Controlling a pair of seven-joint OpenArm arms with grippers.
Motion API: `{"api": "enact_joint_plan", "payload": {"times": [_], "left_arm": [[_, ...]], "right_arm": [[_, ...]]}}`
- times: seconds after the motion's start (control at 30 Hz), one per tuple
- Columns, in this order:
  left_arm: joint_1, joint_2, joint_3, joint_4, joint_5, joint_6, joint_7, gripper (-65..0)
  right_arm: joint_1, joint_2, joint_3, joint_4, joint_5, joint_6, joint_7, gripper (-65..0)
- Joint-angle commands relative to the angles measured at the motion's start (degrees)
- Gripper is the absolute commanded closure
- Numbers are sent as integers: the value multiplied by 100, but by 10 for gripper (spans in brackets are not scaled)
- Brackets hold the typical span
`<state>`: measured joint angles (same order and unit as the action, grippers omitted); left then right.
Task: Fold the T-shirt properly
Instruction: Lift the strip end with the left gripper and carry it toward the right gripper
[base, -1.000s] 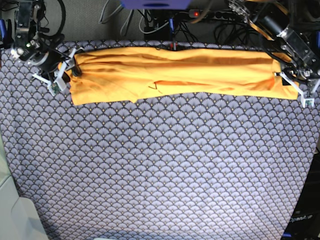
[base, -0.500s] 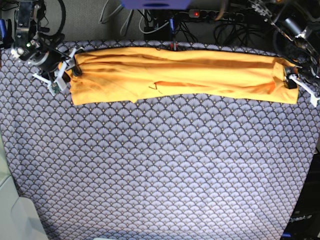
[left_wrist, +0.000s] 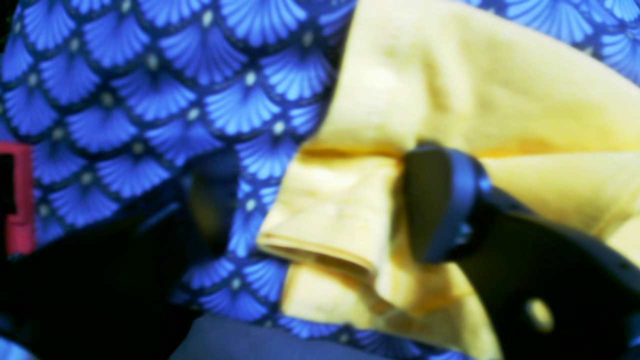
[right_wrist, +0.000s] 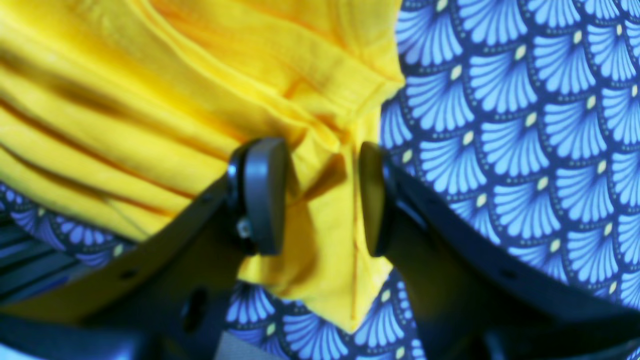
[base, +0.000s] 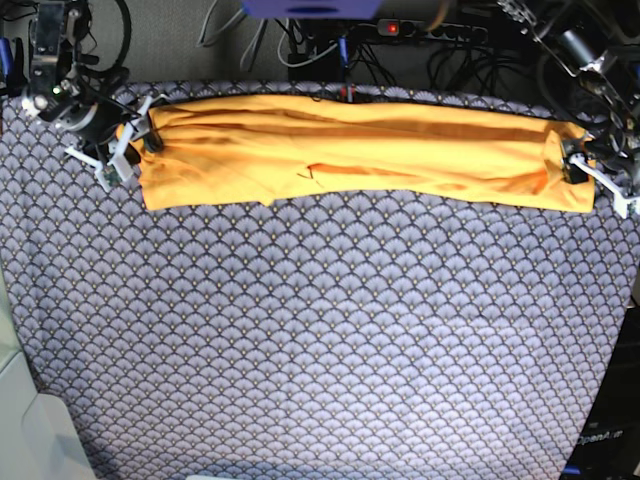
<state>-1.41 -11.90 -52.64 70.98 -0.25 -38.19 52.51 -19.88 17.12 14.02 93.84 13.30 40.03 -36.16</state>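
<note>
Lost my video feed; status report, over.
Right tool part open around T-shirt corner. Left tool open astride the other end. Shirt folded in long band. Nothing in the way.

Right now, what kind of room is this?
Probably a robot lab or workshop: a table draped in scallop-patterned cloth, tangled cables and a power strip behind it, and a T-shirt laid out for folding.

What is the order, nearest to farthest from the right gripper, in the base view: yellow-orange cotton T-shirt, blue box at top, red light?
1. yellow-orange cotton T-shirt, its end at the right gripper.
2. blue box, top centre.
3. red light, just past it.
</note>
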Motion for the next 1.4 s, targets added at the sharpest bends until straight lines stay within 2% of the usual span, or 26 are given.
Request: {"api": "enact_joint_plan", "payload": {"times": [0.0,0.2,0.3,0.4,0.57,0.67,0.93,1.07,1.13,1.37], "left_arm": [[110,324,187,-193,267,-181,573,-431],[198,351,187,-201,276,-181,573,-103],[207,351,187,-201,284,-181,582,-9],[207,351,187,-193,276,-181,591,0],[189,377,179,194,258,-181,986,0],[181,614,187,889,258,-181,1136,0],[321,1080,908,3227,293,-181,1953,0],[348,1203,1436,4080,320,-181,2560,0],[330,1238,1638,4273,320,-181,2749,0],[348,1511,2139,4300,566,-181,2749,0]], "right_arm": [[5,68,18,62,11,-3,34,-256],[14,59,18,62,11,-3,34,-256],[32,59,18,62,11,-3,34,-256],[41,59,18,62,11,-3,34,-256],[32,59,18,62,11,-3,34,-256],[14,59,18,62,11,-3,34,-256],[14,59,18,62,11,-3,34,-256],[14,59,18,62,11,-3,34,-256],[14,50,18,62,11,-3,34,-255],[14,50,18,62,11,-3,34,-255]]}}
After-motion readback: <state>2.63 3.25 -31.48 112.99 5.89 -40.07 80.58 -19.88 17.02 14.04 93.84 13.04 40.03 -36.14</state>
